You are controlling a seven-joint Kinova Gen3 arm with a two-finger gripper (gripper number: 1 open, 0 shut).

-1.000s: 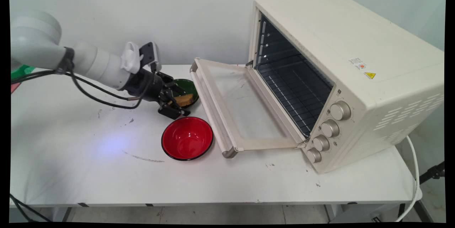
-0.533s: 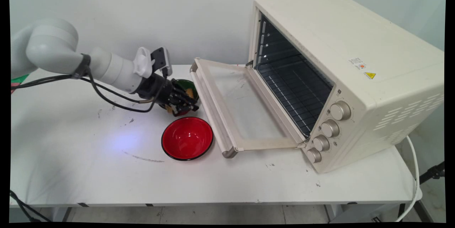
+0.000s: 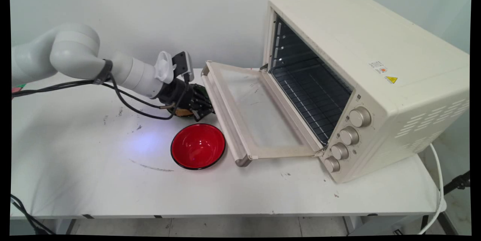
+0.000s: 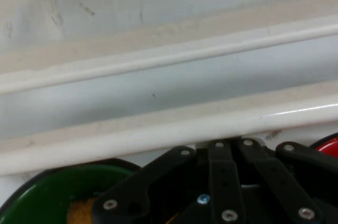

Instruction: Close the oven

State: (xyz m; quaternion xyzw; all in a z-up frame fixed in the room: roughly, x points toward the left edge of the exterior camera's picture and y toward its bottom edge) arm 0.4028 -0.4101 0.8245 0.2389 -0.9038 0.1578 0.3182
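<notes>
The black gripper [image 3: 203,105] hangs low over a green bowl [image 4: 45,192] at the far middle of the white table [image 3: 94,181], just left of the handle of the toaster oven's [image 3: 375,68] lowered door [image 3: 255,113]. In the hand view its fingers [image 4: 224,152] appear pressed together, though whether they grip anything cannot be told. A yellowish piece [image 4: 79,211], perhaps a sponge, lies in the bowl. A red bowl [image 3: 198,146] sits just nearer.

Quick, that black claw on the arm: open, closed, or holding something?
End effector: closed, fingers together, over the green bowl beside the oven door; whether it grips anything cannot be told.
</notes>
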